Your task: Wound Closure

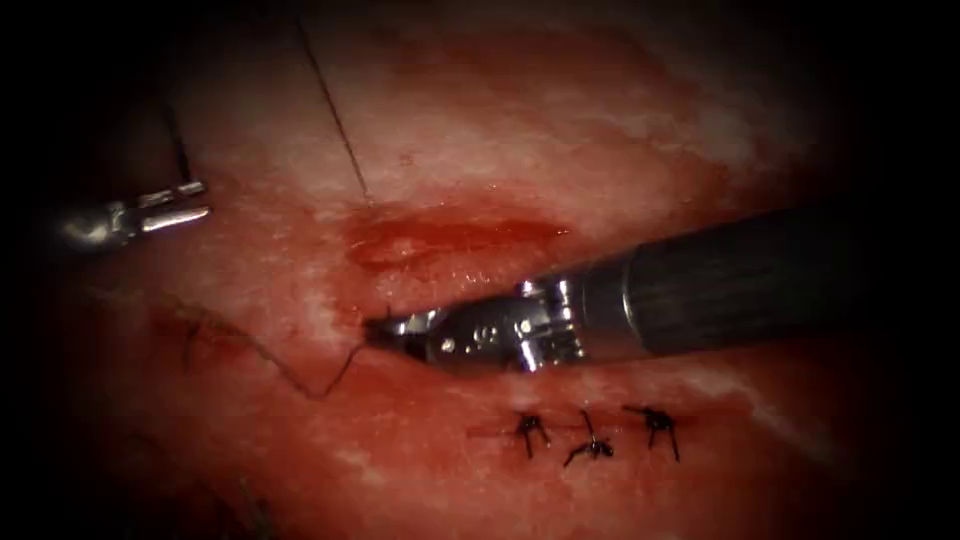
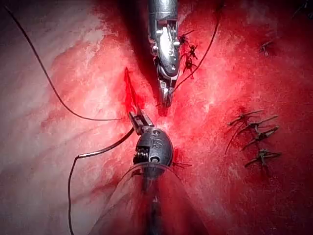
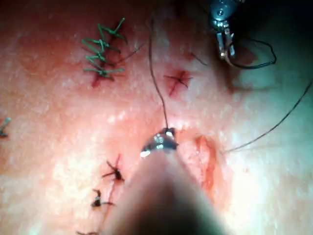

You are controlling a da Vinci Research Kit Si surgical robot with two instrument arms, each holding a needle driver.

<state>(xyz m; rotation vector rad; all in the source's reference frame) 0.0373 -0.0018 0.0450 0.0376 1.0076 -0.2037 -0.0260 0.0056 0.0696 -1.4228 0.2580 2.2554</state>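
The open cut [image 1: 450, 238] runs across the tissue [image 1: 560, 120], wet with red fluid. My right tool [image 1: 378, 332] lies just below the cut's left end, jaws shut on the dark thread [image 1: 320, 385], which trails away to the left. The same tool [image 2: 166, 95] [image 3: 166, 134] grips thread in both wrist views. My left tool [image 1: 185, 203] hovers far left of the cut, shut on the curved needle [image 2: 100, 151], which is out of the tissue. Its jaws [image 2: 139, 119] grip the needle near one end. A second stretch of thread [image 1: 335, 120] runs down to the cut's left end.
Three knotted stitches [image 1: 590, 435] sit in a row below the right tool's shaft [image 1: 740, 280]. More old stitches [image 2: 254, 137] lie off to one side, and green ones [image 3: 102, 54] mark another closed cut.
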